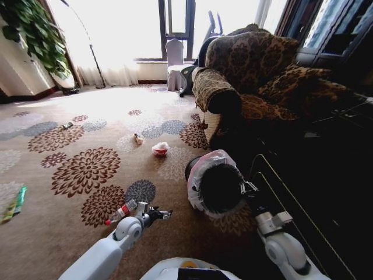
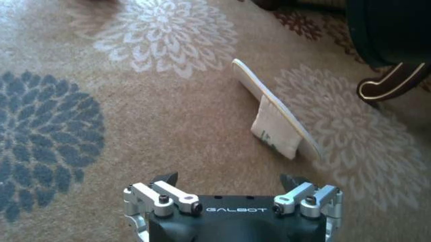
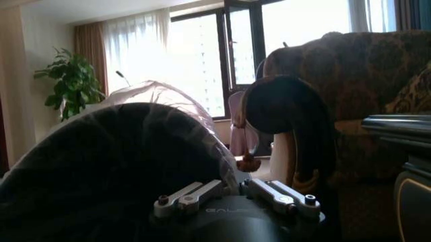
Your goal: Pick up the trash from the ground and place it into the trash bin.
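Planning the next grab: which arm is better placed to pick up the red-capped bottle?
Left. The left gripper is open and sits right beside the bottle on the carpet. The right gripper is shut on the trash bin, holding it tilted.

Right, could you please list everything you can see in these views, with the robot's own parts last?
clear plastic bottle with red cap: one, clear and red, on the carpet beside the left gripper.
white-red crumpled wad: one, mid-carpet, beyond the bin.
small yellowish scrap: one, just beyond the wad.
green wrapper: one, green, carpet's far left.
round black trash bin lined with a pale plastic bag: one, tilted, mouth toward the head camera.
flat white slipper: one, white, on the carpet ahead of the left gripper.
patterned brown armchair: one, right rear.
leafy green plant: one, left rear corner.
left gripper: open, low over the carpet.
right gripper: shut on the bin's rim.
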Controlling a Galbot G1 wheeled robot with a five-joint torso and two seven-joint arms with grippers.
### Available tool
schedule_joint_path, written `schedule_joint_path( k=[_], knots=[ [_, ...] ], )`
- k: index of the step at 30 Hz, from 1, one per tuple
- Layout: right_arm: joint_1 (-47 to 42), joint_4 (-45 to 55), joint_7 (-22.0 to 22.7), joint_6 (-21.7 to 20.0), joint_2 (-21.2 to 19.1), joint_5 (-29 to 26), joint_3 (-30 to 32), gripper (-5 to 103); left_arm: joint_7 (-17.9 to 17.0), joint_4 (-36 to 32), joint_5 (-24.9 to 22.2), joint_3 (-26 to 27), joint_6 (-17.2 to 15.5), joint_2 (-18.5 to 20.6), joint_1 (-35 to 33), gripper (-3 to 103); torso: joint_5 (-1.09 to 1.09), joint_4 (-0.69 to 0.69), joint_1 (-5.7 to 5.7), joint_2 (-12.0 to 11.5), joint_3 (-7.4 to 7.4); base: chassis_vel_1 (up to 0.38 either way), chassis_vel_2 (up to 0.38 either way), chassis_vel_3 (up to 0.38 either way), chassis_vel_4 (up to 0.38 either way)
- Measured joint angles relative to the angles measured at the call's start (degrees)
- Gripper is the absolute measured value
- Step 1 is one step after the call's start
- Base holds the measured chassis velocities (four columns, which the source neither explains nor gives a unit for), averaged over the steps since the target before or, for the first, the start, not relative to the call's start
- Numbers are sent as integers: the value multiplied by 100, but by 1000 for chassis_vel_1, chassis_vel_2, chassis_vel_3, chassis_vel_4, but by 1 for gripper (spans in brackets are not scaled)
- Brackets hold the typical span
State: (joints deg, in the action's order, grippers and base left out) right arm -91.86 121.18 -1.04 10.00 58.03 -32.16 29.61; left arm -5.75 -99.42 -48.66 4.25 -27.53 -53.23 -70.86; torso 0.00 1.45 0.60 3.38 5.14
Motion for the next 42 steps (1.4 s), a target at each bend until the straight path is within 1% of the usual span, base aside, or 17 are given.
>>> schedule_joint_path(
  k=[5, 8, 12, 15, 17, 20, 22, 25, 26, 28, 31, 35, 36, 38, 40, 41, 42],
  knots=[
    [-18, 22, -3, 0, 6, 95, -93, 0, 24, 143, -56, 13, -4, -48, 122, 99, 1, 5, 0, 0, 0, 0, 0, 0, 0],
    [-33, 23, -1, 0, 26, 141, -108, 0, 64, 216, -65, -21, -5, -51, 209, 99, 1, 3, 0, 0, 0, 0, 0, 0, 0],
    [21, -16, -1, 2, 19, 140, -132, 0, 222, 434, -181, -122, -15, -107, 452, 99, 2, 4, 0, 0, 0, 0, 0, 0, 0],
    [-6, -11, -2, 3, -11, 126, -112, 0, 350, 770, -426, -337, -73, -288, 933, 99, 0, 4, 0, 0, 0, 0, 0, 0, 0],
    [-17, -6, -2, 3, -11, 126, -105, 0, 358, 805, -435, -364, -73, -306, 982, 99, 1, 3, 0, 0, 0, 0, 0, 0, 0],
    [-116, 57, 0, 3, 9, 128, -36, 0, 418, 1297, -553, -631, -98, -647, 1545, 99, 1, 3, 0, 0, 0, 0, 0, 0, 0],
    [-135, 63, -1, 2, 19, 130, -26, 0, 420, 1384, -585, -667, -109, -724, 1628, 99, 1, 4, 0, 0, 0, 0, 0, 0, 0],
    [-247, 127, 0, -2, 46, 157, 28, 0, 396, 2030, -658, -896, -144, -1211, 2077, 99, 0, 2, 0, 0, 1, 0, 0, 0, 0],
    [-247, 127, 0, -2, 46, 157, 28, 0, 396, 2030, -658, -896, -144, -1211, 2077, 99, 0, 2, 0, 0, 1, 0, 0, 0, 0],
    [-273, 179, -1, -8, 47, 157, 58, 0, 371, 2434, -647, -1030, -134, -1482, 2309, 99, 1, 2, 0, 0, 0, 0, 0, 0, 0],
    [-272, 197, 0, -9, 46, 156, 73, 0, 361, 2709, -601, -1111, -103, -1636, 2458, 99, 1, 3, 0, 0, 1, 0, 0, 0, 0],
    [-262, 200, 0, -15, 59, 170, 48, 0, 423, 3604, -390, -1293, 84, -2060, 2933, 99, 2, 3, 0, 0, 1, 0, 0, 0, 0],
    [-262, 200, 0, -15, 59, 170, 48, 0, 423, 3604, -390, -1293, 84, -2060, 2933, 99, 2, 3, 0, 0, 1, 0, 0, 0, 0],
    [-244, 196, -1, -22, 78, 190, 19, 0, 467, 4167, -282, -1370, 200, -2277, 3217, 99, 2, 3, 0, 0, 1, 0, 0, 0, 0],
    [-241, 194, -1, -25, 82, 195, 19, 0, 488, 4323, -265, -1384, 239, -2337, 3289, 99, 2, 4, 0, 0, 1, 0, 0, 0, 0],
    [-242, 192, -1, -26, 82, 197, 19, 0, 507, 4436, -259, -1393, 259, -2381, 3344, 102, 1, 4, 1, 0, 1, 0, 0, 0, 0],
    [-255, 187, -1, -30, 77, 198, 27, 0, 530, 4592, -253, -1404, 286, -2441, 3424, 98, 1, 4, 0, 0, 1, 0, 0, 0, 0]
  ],
)
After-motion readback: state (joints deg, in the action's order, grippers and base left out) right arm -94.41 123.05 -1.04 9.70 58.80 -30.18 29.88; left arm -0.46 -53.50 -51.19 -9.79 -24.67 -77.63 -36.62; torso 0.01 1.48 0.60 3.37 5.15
